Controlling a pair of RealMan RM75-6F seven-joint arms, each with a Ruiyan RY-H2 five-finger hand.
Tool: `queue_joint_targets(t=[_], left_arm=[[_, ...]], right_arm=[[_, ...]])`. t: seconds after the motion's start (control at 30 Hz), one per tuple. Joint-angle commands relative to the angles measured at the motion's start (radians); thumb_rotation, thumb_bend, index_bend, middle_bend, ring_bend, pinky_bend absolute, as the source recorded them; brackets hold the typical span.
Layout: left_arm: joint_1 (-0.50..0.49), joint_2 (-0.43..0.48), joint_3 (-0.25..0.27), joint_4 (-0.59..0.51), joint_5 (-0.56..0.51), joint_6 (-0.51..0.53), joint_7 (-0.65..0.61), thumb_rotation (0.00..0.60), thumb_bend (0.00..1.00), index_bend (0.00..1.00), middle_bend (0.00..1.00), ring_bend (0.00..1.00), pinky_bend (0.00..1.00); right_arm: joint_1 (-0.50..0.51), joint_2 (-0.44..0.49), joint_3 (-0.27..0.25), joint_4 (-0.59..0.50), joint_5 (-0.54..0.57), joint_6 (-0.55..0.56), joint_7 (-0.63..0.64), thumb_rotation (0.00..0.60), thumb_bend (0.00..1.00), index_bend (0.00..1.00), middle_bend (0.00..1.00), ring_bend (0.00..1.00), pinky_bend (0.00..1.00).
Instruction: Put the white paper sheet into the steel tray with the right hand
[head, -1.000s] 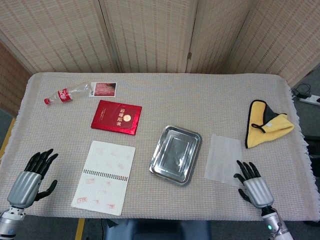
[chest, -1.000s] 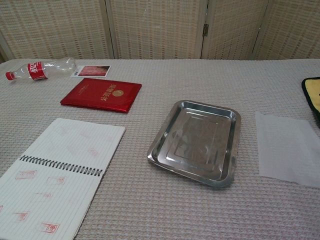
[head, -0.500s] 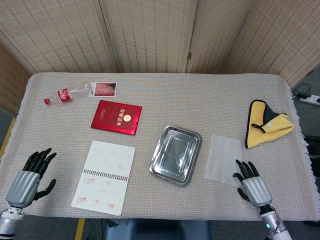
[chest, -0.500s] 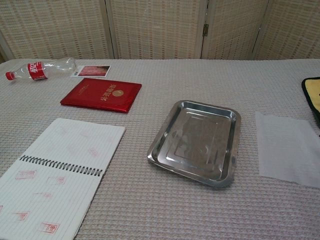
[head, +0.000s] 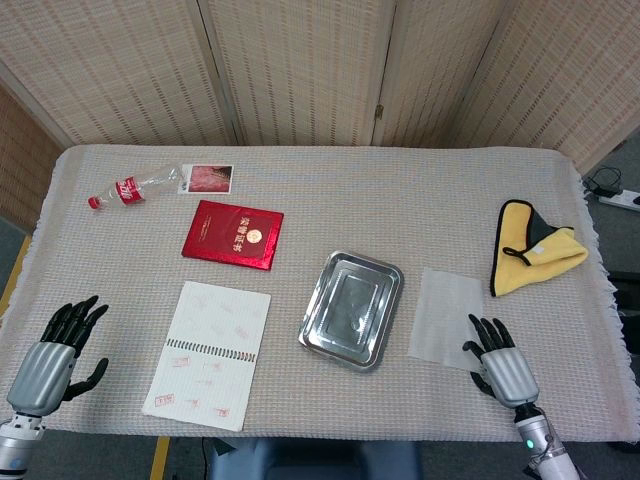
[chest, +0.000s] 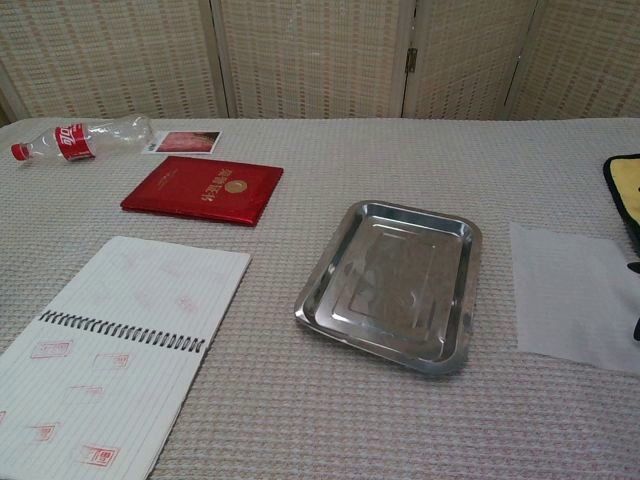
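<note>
The white paper sheet (head: 447, 315) (chest: 570, 294) lies flat on the cloth, just right of the steel tray (head: 352, 308) (chest: 392, 283), which holds nothing. My right hand (head: 503, 368) hovers at the table's near right edge, fingers spread, its fingertips (head: 478, 332) just over the sheet's near right corner. In the chest view only dark fingertips (chest: 634, 300) show at the right border. My left hand (head: 52, 355) stays open at the near left edge, holding nothing.
An open spiral notebook (head: 210, 354) lies left of the tray, with a red booklet (head: 233, 234) behind it. A plastic bottle (head: 135, 187) and a photo card (head: 207, 178) sit at the far left. A yellow cloth (head: 532, 247) lies at the right.
My right hand has edged slightly left and forward toward the sheet's corner, its fingertips now entering the chest view. My left hand has drifted a little to the left.
</note>
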Motion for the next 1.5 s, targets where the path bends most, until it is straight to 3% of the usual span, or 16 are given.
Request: queue_joint_targets(t=[0.03,0.67,0.87,1.07,1.5], left_arm=[[0.001,0.004,-0.001,-0.005,-0.004,-0.002,0.0,0.6,0.48,0.0,0.0,0.0,0.0],[0.002,0.008,-0.014,-0.013,-0.048,-0.033,0.012,0.6,0.47,0.0,0.0,0.0,0.0],[0.004,0.01,-0.017,-0.012,-0.049,-0.029,0.009,0.6,0.47,0.0,0.0,0.0,0.0],[0.006,0.011,-0.016,-0.012,-0.043,-0.026,0.007,0.6,0.47,0.0,0.0,0.0,0.0],[0.007,0.01,-0.014,-0.015,-0.035,-0.025,0.013,0.6,0.47,0.0,0.0,0.0,0.0]], right_arm=[[0.005,-0.009,0.002,0.011,0.001,-0.002,0.004,0.6,0.4,0.4,0.0,0.0,0.0],[0.015,-0.104,0.018,0.172,-0.005,0.055,0.129,0.6,0.4,0.54,0.16,0.11,0.0],[0.024,-0.125,0.011,0.207,-0.013,0.056,0.159,0.6,0.51,0.57,0.18,0.13,0.0],[0.024,-0.13,0.01,0.218,-0.018,0.079,0.19,0.6,0.6,0.59,0.21,0.13,0.0],[0.025,-0.105,0.049,0.176,-0.012,0.173,0.209,0.6,0.6,0.59,0.21,0.14,0.0]])
